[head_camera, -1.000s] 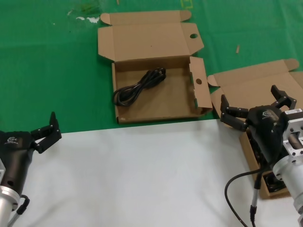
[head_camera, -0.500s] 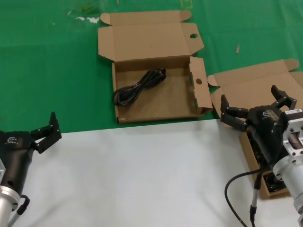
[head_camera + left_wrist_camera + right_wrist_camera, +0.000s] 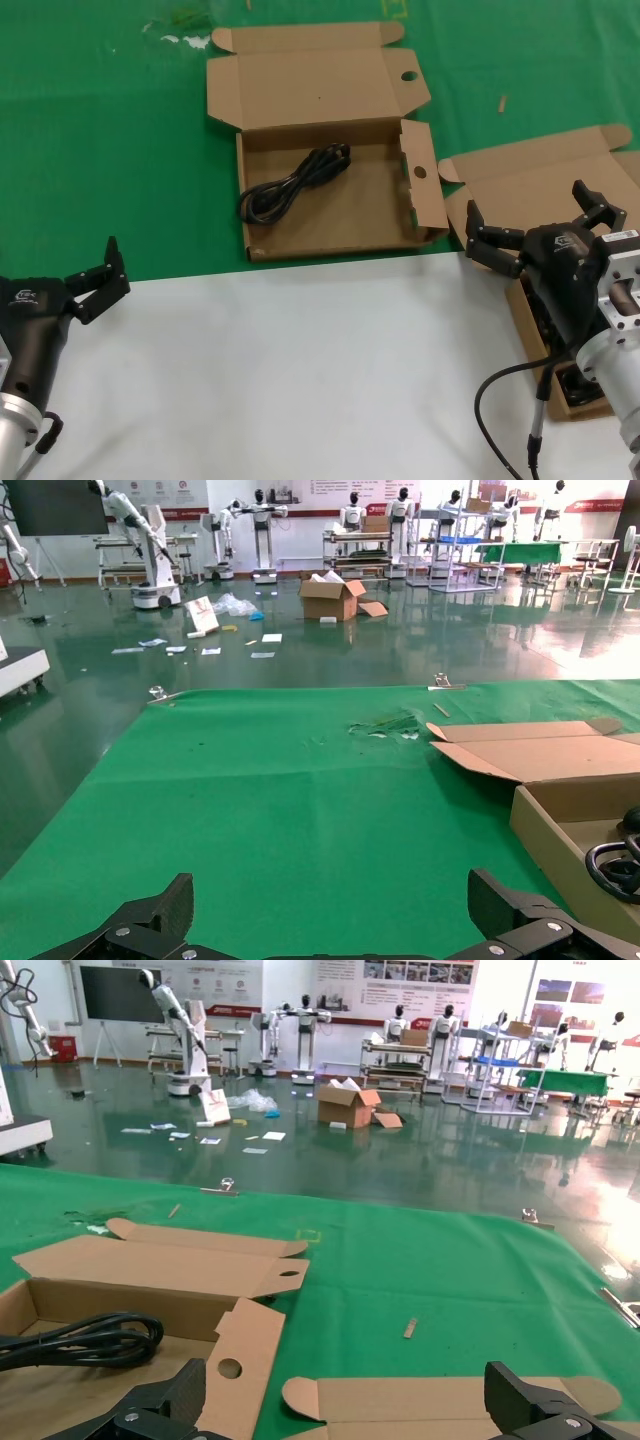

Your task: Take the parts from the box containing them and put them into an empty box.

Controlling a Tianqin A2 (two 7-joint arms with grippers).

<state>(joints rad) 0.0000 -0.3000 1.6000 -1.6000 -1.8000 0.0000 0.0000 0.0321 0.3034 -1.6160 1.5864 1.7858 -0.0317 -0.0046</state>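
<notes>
Nothing moved; green cloth (image 3: 100, 150), white table (image 3: 300, 370), workshop floor (image 3: 300, 650).

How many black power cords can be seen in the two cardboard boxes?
1 clearly: a power cord lies in the wide box with holes. Dark shapes in the right box, behind the right gripper, may be more cords; mostly hidden.

Both arms are finished in silver metal cylinders ending in glossy black housings with small white logos. Each gripper, left (image 3: 97, 276) and right (image 3: 540, 228), is built from black fingers fastened by small screws. A black cable (image 3: 515, 400) is looped beside the right arm.
</notes>
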